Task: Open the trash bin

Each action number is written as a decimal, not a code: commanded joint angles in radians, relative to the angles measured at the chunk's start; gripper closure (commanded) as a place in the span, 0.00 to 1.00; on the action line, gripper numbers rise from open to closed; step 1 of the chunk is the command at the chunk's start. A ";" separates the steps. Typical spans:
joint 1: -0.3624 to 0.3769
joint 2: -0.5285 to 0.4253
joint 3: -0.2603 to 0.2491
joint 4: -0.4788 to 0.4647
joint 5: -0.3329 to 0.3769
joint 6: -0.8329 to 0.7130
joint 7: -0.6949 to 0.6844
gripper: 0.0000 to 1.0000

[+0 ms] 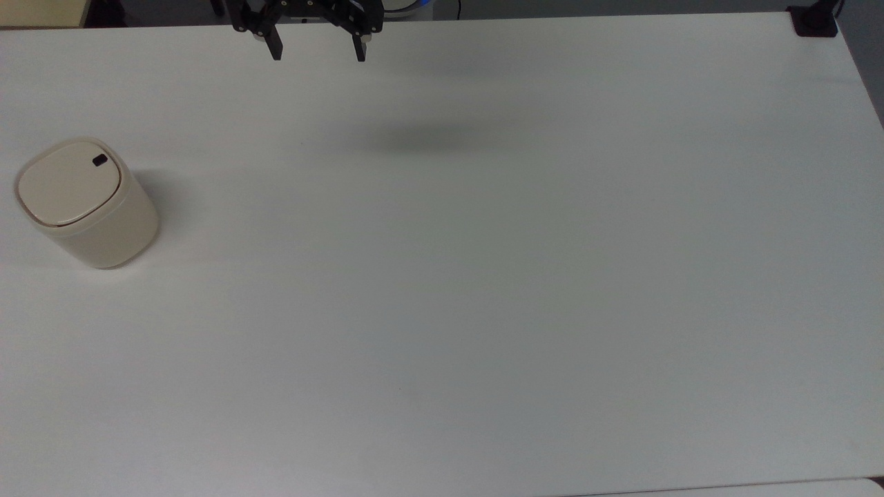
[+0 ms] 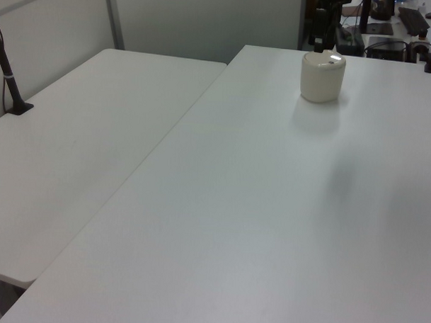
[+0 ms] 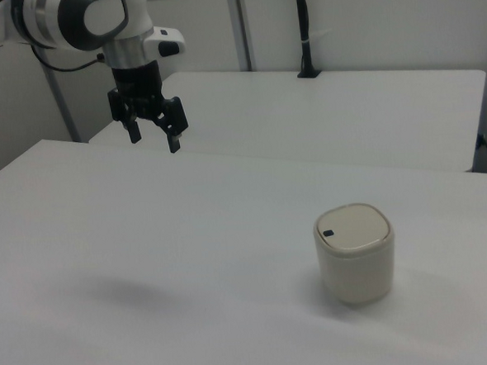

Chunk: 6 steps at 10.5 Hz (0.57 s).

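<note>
Trash bin [image 1: 86,203]: cream plastic, rounded-square body, upright on the white bench [image 1: 483,310] near the top view's left edge; lid [image 1: 68,183] flat and closed along a thin seam; small black button [image 1: 99,160] at the rim, on the corner toward the top view's upper right. Hand [image 1: 318,50]: black two-finger type, raised high above the bench and well apart from the bin, fingers spread wide, holding nothing; in the right view it hangs at the far left [image 3: 152,137] while the bin sits to the lower right [image 3: 355,254]. Task status, as judged: not started, approach still to be made. Risks: the button is a small target, so a finger descending slightly off would land on the lid panel or rim and press it shut rather than release it. The bin looks light and unanchored; a sideways or slanted push could slide or tip it, though it sits well in from the bench edge. The wide-spread fingers could clip the body on descent. A sprung lid could strike a finger lingering above it.
</note>
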<state>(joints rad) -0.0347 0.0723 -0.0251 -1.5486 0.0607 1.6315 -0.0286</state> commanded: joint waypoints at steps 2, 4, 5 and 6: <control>0.001 0.007 0.001 0.013 -0.001 -0.025 -0.022 0.00; -0.001 0.011 0.001 0.013 -0.001 -0.022 -0.027 0.00; -0.001 0.011 0.001 0.013 -0.001 -0.022 -0.027 0.00; -0.002 0.011 0.001 0.013 -0.001 -0.022 -0.028 0.00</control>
<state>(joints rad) -0.0347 0.0811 -0.0251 -1.5474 0.0606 1.6314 -0.0326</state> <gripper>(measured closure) 0.000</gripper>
